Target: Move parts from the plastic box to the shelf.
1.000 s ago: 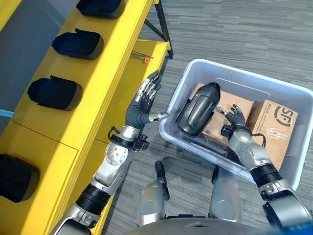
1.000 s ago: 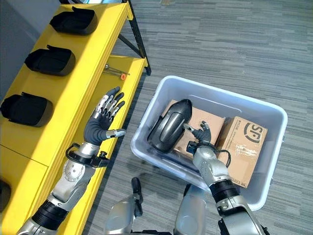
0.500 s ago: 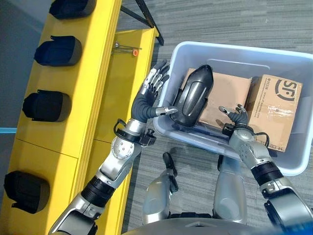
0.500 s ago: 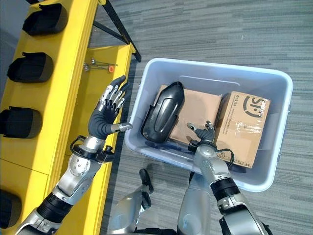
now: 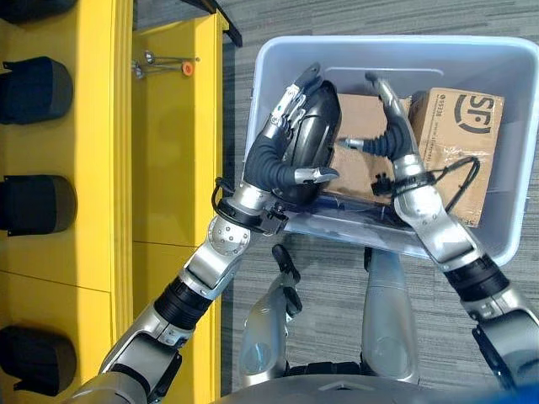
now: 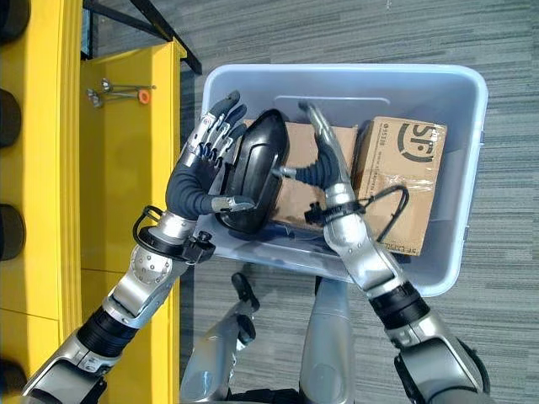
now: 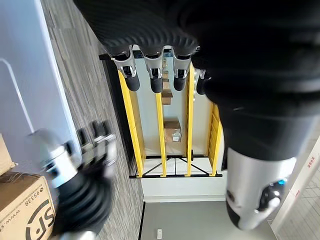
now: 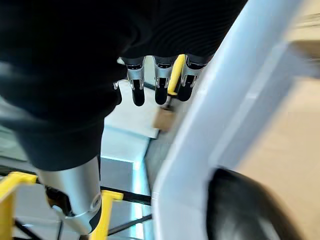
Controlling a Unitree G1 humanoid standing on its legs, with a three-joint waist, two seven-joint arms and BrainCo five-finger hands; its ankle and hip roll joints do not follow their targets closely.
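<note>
left hand (image 5: 274, 160): fingers spread, against black moulded part (image 5: 310, 143) | right hand (image 5: 389, 139): fingers straight, just beside part | part stands tilted in plastic box (image 5: 522, 151), leaning on cardboard boxes (image 5: 459, 147) | yellow shelf (image 5: 173, 168) beside box

We count one plastic box (image 5: 514, 168). In it we see one black part (image 5: 313, 139) and two brown boxes (image 5: 459, 143). On the yellow shelf (image 5: 173, 151), at nine o'clock, we count four more black parts (image 5: 34, 88).
</note>
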